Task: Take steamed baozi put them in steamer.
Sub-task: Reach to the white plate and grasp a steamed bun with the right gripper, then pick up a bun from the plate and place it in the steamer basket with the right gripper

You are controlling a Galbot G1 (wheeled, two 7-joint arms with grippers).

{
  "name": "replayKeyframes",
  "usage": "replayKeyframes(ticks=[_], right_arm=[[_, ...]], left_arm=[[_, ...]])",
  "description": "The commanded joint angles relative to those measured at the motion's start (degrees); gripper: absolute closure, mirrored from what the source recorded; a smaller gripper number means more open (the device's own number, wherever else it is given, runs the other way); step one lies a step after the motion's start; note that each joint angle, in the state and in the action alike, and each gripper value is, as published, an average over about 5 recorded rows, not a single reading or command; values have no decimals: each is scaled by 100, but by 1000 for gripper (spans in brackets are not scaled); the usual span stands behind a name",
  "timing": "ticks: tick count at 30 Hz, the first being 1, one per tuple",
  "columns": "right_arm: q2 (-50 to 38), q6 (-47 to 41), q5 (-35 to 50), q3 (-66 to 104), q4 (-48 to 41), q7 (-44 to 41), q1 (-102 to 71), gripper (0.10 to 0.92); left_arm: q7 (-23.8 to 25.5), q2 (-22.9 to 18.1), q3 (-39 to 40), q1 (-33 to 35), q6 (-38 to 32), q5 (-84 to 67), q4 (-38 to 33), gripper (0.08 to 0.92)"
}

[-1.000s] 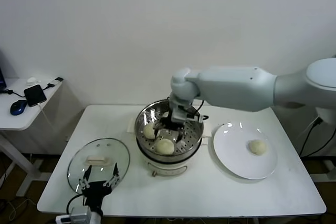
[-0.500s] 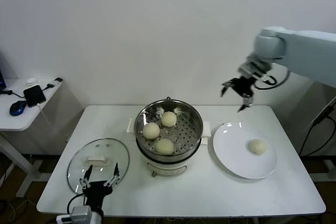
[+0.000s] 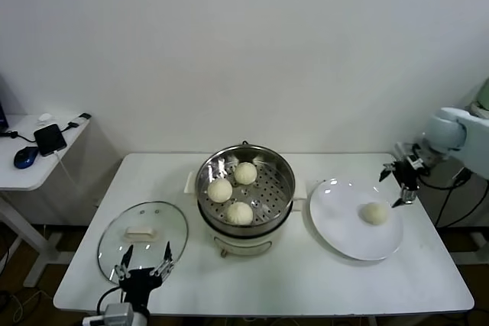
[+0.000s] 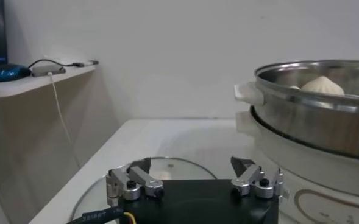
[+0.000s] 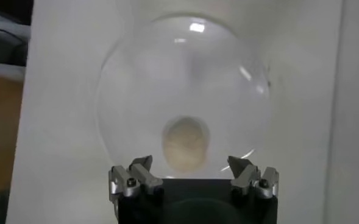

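Above plate (image 3: 340,227), right gripper (image 3: 399,180) moved off steamer (image 3: 246,188), empty.

The right gripper (image 3: 400,182) hangs open just beyond the plate's (image 3: 336,234) far right rim — the left gripper (image 3: 143,263) sits parked, fingers spread, well left of it.

A plain white wall (image 3: 244,43) backs the white table (image 3: 306,280); a side desk (image 3: 30,166) stands left.

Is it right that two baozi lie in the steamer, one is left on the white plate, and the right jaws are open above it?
Not quite: the head view shows three baozi in the steamer, not two. One baozi remains on the white plate, and the right gripper hangs above it, jaws open.
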Motion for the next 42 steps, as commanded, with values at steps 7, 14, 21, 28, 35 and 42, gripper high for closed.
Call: replayKeyframes(ticks=[7, 14, 21, 28, 35, 42], right_arm=[[837, -345, -771, 1948, -1518, 299, -2165, 203], [1012, -422, -779, 1928, -1533, 332, -2190, 203], [928, -524, -807, 1854, -1355, 325, -2138, 203], [754, -543, -694, 1838, -1078, 378, -1902, 284], [308, -565, 120, 1075, 25, 238, -657, 312], [914, -655, 2037, -582, 743, 195, 2088, 313]], left_arm=[[-3, -35, -3, -4, -1, 28, 64, 177], [-6, -31, 13, 3, -14, 29, 88, 177], [-8, -15, 33, 56, -29, 27, 65, 177], [-10, -22, 66, 67, -23, 37, 15, 177], [-15, -10, 93, 105, -47, 59, -36, 177], [-10, -18, 160, 144, -44, 117, -127, 177]])
